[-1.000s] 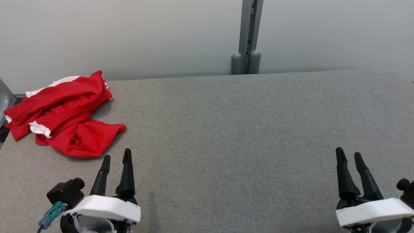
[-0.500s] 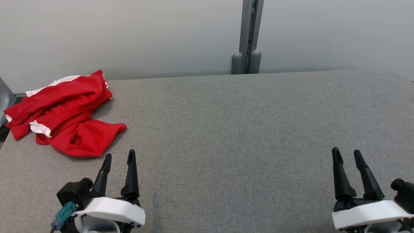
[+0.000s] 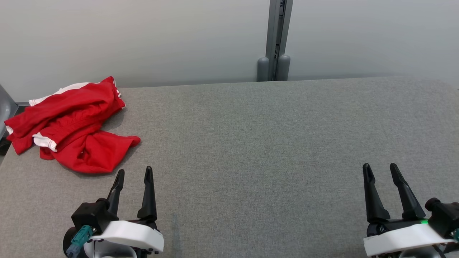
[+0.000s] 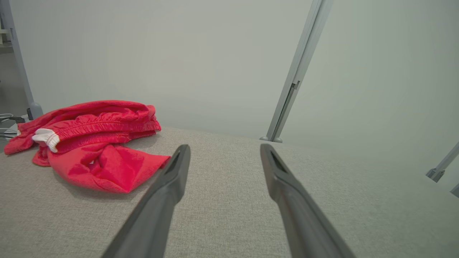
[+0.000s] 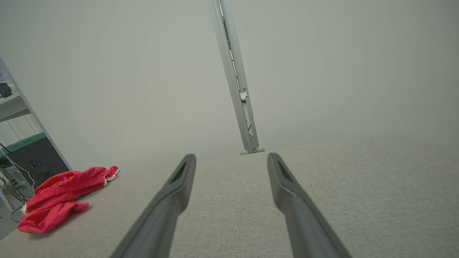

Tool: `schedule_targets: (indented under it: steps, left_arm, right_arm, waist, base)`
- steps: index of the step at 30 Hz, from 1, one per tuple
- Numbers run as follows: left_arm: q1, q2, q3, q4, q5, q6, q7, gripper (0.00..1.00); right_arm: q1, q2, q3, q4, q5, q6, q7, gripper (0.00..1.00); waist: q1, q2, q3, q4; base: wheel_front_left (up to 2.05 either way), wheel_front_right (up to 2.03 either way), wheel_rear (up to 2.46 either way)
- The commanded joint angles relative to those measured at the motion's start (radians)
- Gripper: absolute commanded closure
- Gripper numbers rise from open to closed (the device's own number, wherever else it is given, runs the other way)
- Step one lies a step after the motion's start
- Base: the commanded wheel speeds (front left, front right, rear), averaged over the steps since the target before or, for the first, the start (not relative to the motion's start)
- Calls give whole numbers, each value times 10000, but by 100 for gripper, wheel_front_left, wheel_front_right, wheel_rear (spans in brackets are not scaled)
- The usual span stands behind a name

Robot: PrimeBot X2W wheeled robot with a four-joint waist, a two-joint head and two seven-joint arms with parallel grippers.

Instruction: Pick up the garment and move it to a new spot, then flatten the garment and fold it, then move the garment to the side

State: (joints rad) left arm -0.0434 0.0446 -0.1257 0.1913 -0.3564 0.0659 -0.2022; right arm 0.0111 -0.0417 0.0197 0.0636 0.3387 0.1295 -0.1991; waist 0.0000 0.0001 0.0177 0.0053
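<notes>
1. Garment [image 3: 71,132]: red w/ white trim, crumpled in a heap, unfolded. Lies on table [image 3: 251,143] at 10 o'clock in head view, by far-left corner, reaching left edge. Not held.
2. L gripper [image 3: 134,170]: at 7 o'clock in head view, over table. Fingers apart, empty. Garment sits at 11 o'clock from tips, near but not touching. In L wrist view its hem shows just beside one finger [image 4: 168,186].
3. R gripper [image 3: 379,166]: at 5 o'clock in head view, over table. Fingers apart, empty. Well apart from Garment, which shows at 8 o'clock in R wrist view.
4. Table: grey fabric top.
5. Post [image 3: 276,36]: grey, upright, at 12 o'clock behind table's far edge, against pale wall [image 3: 143,36].
</notes>
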Motion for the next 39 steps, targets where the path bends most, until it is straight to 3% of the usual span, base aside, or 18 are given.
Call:
schedule_targets:
  steps: [1, 31, 39]
  left_arm:
    - [5, 60, -21, -9, 240, 53, -86, 0]
    - [-5, 81, -108, 399, 1864, 230, -648, 0]
    - [-24, 80, -69, 391, 1835, 234, -626, 0]
  right_arm:
    - [22, -94, 15, -59, -311, 16, -121, 0]
    - [25, -125, 103, 92, -2379, 20, -688, 0]
    - [19, -124, 82, 117, -2367, 20, -690, 0]
  waist:
    - [0, -1, 1, 5]
    - [0, -1, 85, 21]
    - [0, -1, 137, 33]
  base:
    - [0, 0, 0]
    - [0, 0, 0]
    - [0, 0, 0]
